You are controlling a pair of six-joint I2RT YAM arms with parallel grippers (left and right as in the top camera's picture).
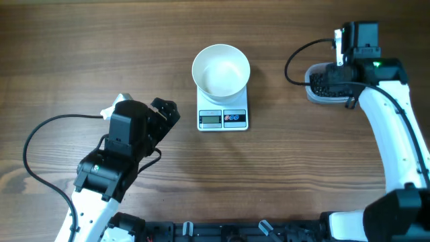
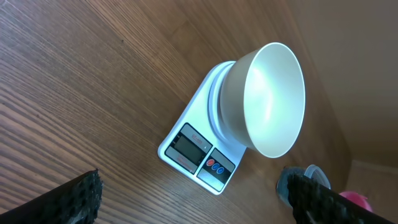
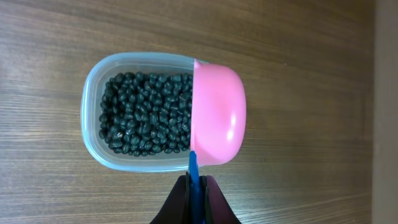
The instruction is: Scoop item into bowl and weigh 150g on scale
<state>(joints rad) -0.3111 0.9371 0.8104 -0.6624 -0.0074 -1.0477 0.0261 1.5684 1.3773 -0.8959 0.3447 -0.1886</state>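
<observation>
The white bowl (image 1: 221, 69) sits empty on the small white scale (image 1: 223, 119) at the table's middle; both also show in the left wrist view, bowl (image 2: 273, 99) and scale (image 2: 199, 149). My left gripper (image 1: 164, 111) (image 2: 189, 205) hovers open left of the scale, holding nothing. The item, small black beans (image 3: 146, 112) (image 1: 326, 81), fills a clear tub (image 3: 90, 115). My right gripper (image 3: 196, 186) is shut on the blue handle (image 3: 193, 168) of a pink scoop (image 3: 217, 115), which lies with its rounded back up over the tub's right end.
The clear tub (image 1: 310, 93) stands at the back right, under my right arm. A black cable (image 1: 295, 57) loops beside it. Bare wood lies between the scale and the tub.
</observation>
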